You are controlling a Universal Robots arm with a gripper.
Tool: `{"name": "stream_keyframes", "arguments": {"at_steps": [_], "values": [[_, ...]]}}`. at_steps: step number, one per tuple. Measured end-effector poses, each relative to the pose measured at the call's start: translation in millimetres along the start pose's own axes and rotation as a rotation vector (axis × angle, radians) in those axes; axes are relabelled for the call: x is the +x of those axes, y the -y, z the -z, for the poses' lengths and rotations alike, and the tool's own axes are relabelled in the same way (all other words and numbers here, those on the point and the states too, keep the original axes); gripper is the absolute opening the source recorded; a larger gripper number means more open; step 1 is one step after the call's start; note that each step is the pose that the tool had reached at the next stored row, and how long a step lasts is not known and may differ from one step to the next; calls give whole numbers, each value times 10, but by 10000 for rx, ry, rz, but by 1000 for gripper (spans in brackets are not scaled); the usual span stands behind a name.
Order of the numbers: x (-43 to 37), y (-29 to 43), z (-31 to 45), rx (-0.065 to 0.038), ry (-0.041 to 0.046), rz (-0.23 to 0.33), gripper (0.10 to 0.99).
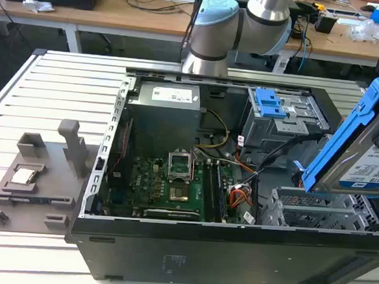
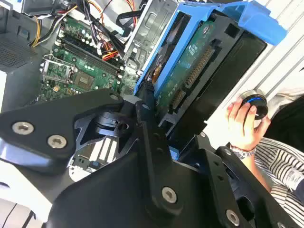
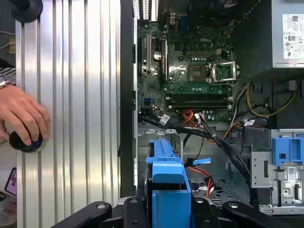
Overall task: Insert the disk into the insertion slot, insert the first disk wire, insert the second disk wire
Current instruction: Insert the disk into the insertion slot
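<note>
The disk [image 1: 370,164], a silver drive with a white label in a bright blue carrier, hangs tilted at the exterior view's right, just above the computer case. Below it sits the insertion slot [image 1: 314,212], a grey perforated metal cage, with nothing in it. In both wrist views my gripper [image 2: 159,135] is shut on the disk's near end; its black fingers [image 2: 146,124] press the blue carrier [image 3: 166,183]. The second wrist view shows the disk's green circuit board [image 2: 190,78]. Black and orange cables [image 1: 248,185] lie loose in the case; which are the disk wires I cannot tell.
The open case holds a green motherboard [image 1: 170,186], a power supply [image 1: 166,101] and a solid grey bay with a blue latch plate [image 1: 270,102]. A person's hand [image 3: 21,114] rests on a round button [image 3: 26,141] on the ribbed table. A grey fixture [image 1: 30,183] lies at the exterior view's left.
</note>
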State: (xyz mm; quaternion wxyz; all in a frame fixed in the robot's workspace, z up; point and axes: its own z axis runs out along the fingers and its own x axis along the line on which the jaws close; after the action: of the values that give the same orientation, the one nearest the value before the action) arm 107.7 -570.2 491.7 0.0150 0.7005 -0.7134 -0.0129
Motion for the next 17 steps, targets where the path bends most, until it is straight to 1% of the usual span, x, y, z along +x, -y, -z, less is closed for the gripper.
{"name": "stream_keyframes", "arguments": {"at_steps": [3, 7, 17], "values": [[0, -20, -4, 0, 1, 0, 361], [1, -38, -36, 0, 0, 0, 361], [0, -50, -124, 0, 0, 0, 361]]}}
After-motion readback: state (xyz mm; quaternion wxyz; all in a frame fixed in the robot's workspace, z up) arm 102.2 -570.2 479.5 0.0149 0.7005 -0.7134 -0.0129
